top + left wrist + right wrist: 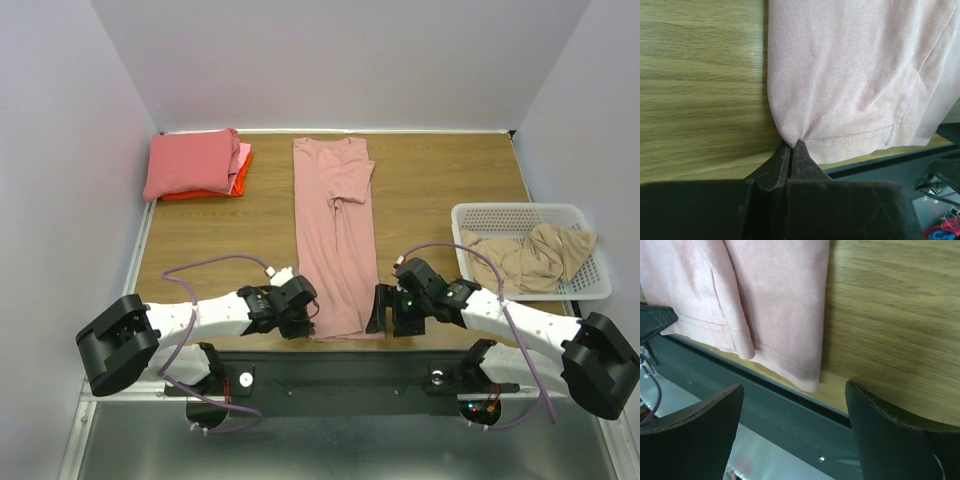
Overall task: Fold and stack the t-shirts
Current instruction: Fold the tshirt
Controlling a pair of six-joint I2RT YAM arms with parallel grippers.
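Observation:
A dusty pink t-shirt (336,235) lies folded into a long strip down the middle of the table, hem at the near edge. My left gripper (303,318) is shut on the near left hem corner of this shirt (850,90), the cloth pinched at the fingertips. My right gripper (384,312) is open and empty beside the near right hem corner (805,375), which lies just ahead of the gap between the fingers. Folded shirts in pink, light pink and orange are stacked (193,165) at the far left. A tan shirt (530,258) lies crumpled in the basket.
A white mesh basket (520,213) stands at the right edge of the table. The table's near edge and the dark metal rail (790,415) run just below both grippers. White walls enclose the table on three sides.

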